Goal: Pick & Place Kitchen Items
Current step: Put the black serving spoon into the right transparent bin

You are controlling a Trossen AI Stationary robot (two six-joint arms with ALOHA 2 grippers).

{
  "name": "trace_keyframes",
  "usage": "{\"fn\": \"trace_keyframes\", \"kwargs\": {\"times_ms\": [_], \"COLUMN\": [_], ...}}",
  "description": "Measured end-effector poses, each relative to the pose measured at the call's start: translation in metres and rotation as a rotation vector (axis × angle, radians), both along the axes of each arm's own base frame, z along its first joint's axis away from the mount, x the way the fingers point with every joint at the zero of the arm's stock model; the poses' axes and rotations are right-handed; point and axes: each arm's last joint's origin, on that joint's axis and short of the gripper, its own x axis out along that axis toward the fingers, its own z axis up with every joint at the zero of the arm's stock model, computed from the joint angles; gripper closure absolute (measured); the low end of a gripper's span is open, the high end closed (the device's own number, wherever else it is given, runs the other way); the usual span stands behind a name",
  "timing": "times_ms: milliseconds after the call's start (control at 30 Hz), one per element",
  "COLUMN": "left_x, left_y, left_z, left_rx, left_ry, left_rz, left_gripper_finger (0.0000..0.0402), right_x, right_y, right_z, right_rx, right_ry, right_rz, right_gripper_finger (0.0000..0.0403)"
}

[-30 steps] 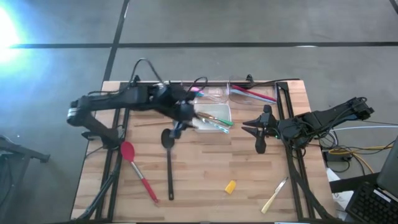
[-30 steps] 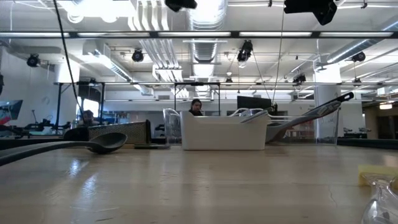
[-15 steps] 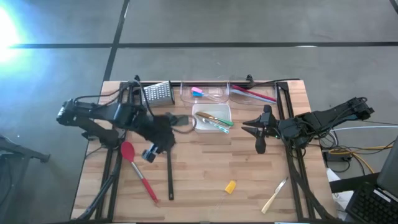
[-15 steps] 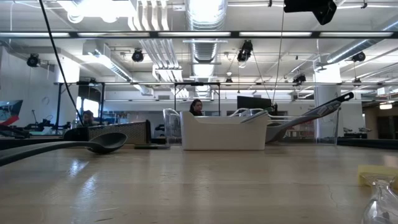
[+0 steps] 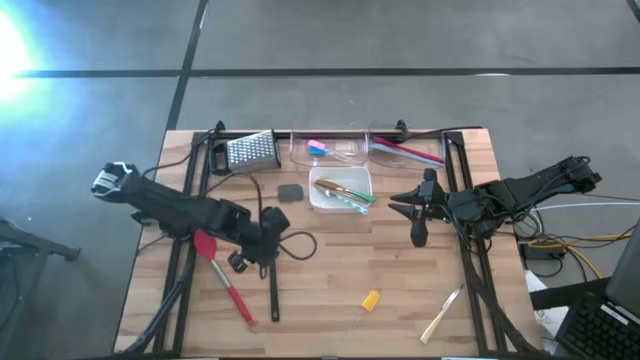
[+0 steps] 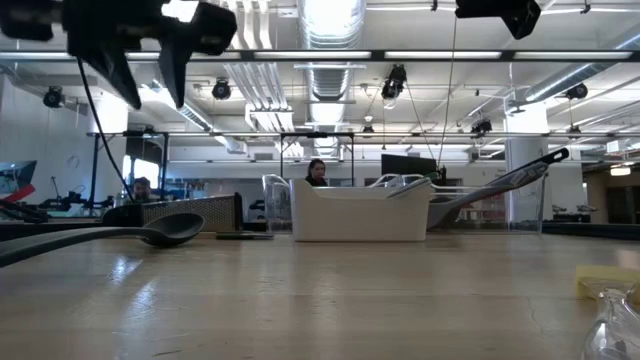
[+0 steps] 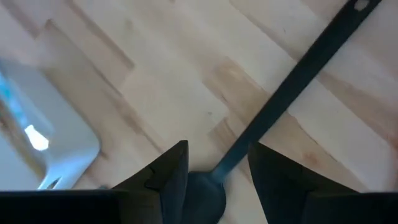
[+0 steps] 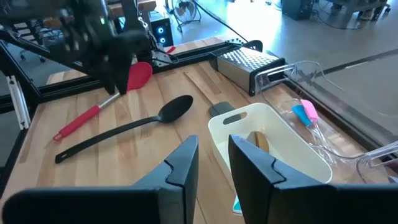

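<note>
A long black spoon (image 5: 273,285) lies flat on the wooden table, its bowl (image 7: 202,199) toward the far side. My left gripper (image 7: 214,174) hangs open above it, one finger on either side of the spoon's neck, well clear of the table in the low view (image 6: 148,85). A red spatula (image 5: 222,272) lies just left of the spoon. A small yellow piece (image 5: 370,299) and a pale utensil (image 5: 441,314) lie near the front. My right gripper (image 5: 410,210) waits open at the right, holding nothing.
A white tray (image 5: 322,198) with utensils sits mid-table. Behind it stand two clear bins (image 5: 350,157) with pink, blue and red items, and a steel grater (image 5: 251,150) at the far left. A small dark piece (image 5: 290,192) lies beside the tray.
My left gripper has swung from beside the white tray toward the table's near-left and come down, rolling as it went. It now stands over the black spoon's bowl end. It has kept the same opening. The spoon and spatula have not moved.
</note>
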Motion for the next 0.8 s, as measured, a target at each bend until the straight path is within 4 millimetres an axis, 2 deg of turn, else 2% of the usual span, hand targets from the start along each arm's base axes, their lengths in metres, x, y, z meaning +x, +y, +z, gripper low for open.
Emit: {"fn": "trace_keyframes", "kwargs": {"times_ms": [267, 633, 800], "left_x": [-0.005, -0.011, -0.001], "left_y": [-0.001, 0.003, 0.007], "left_z": [-0.043, -0.085, -0.100], "left_rx": [0.043, 0.059, 0.078], "left_ry": [0.004, 0.014, 0.011], "left_rz": [-0.104, -0.190, -0.247], "left_gripper_finger": [0.0229, 0.0229, 0.0229], "right_x": [0.001, 0.001, 0.002], "right_y": [0.000, 0.001, 0.001], "right_z": [0.003, 0.004, 0.004], "right_rx": [0.012, 0.015, 0.017], "right_ry": [-0.035, -0.045, -0.049], "right_rz": [0.000, 0.000, 0.000], "right_gripper_finger": [0.0310, 0.0318, 0.0314]}}
